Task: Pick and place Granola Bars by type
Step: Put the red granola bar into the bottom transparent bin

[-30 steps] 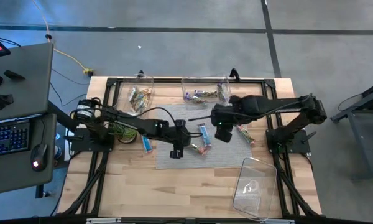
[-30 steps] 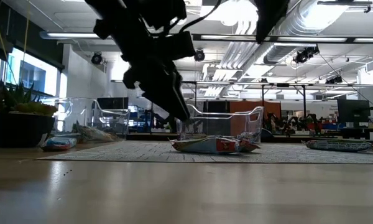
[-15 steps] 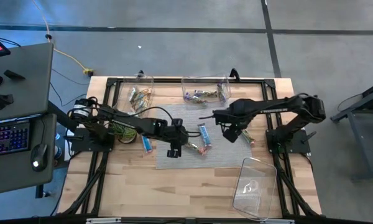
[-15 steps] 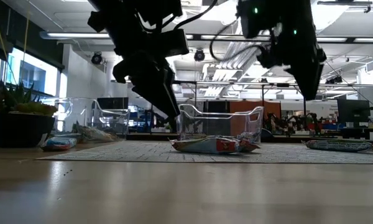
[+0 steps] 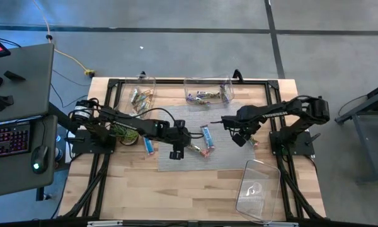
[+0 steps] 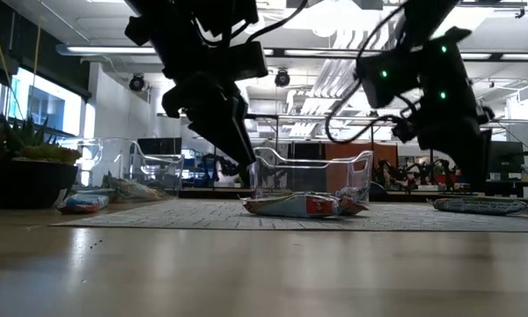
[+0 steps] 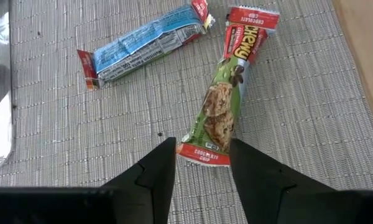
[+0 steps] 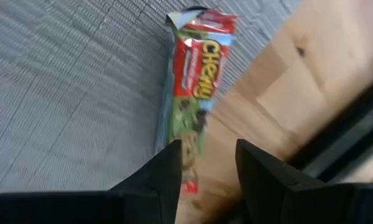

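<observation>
Green and red wrapping fills the gap between my left gripper (image 7: 202, 163) fingers: a Chewy chocolate chip bar (image 7: 225, 98) lies flat on the grey woven mat (image 7: 81, 124). The fingers stand apart on both sides of its near end, not touching it as far as I can see. I read "Chewy" near the far end and "Chocolate Chip" on the red strip at the near end. Its long axis runs away from the gripper, a little slanted. Beside it lies a blue-wrapped bar (image 7: 143, 45) at an angle; its text is too small for me to read.

My right gripper (image 8: 206, 163) also has its fingers apart, with nothing between them. It is above a second Chewy bar (image 8: 196, 81), which lies on the edge of the mat, one end reaching onto the wooden table (image 8: 286, 81). The word "Chewy" is clear and the bar points away from the fingers.

From the high view, the left gripper (image 5: 177, 153) is over the mat's left part and the right gripper (image 5: 240, 139) is near its right edge. Another blue bar (image 5: 148, 145) lies on the table left of the mat. Two clear bins (image 5: 140, 98) at the far side hold more bars, and a third bin (image 5: 258, 188) lies at the near right.
</observation>
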Controlling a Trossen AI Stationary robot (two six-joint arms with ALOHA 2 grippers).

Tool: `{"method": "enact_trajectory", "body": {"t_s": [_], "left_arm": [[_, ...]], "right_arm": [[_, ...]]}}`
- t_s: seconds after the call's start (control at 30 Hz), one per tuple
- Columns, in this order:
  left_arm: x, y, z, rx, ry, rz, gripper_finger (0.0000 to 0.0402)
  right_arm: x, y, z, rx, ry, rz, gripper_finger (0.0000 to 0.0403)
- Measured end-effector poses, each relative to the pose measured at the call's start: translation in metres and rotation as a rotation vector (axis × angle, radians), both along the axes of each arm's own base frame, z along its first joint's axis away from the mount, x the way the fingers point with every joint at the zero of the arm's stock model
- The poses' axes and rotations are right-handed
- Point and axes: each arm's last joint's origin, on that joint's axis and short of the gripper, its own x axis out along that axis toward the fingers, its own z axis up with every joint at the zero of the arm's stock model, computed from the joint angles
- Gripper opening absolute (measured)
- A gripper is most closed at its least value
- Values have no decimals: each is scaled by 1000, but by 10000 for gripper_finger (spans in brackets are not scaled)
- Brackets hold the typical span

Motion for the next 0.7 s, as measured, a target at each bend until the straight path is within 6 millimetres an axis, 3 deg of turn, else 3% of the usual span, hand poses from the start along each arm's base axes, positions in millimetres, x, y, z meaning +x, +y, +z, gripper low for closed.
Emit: {"method": "enact_trajectory", "body": {"t_s": [0.27,0.57,0.7], "left_arm": [[0,0,0,0,-1,0,145],[0,0,0,-2,-2,1,145],[0,0,0,-2,-2,1,145]], "right_arm": [[-8,0,-27,23,-67,-5,134],[-12,3,-34,83,-70,14,131],[-12,3,-34,102,-75,0,108]]}}
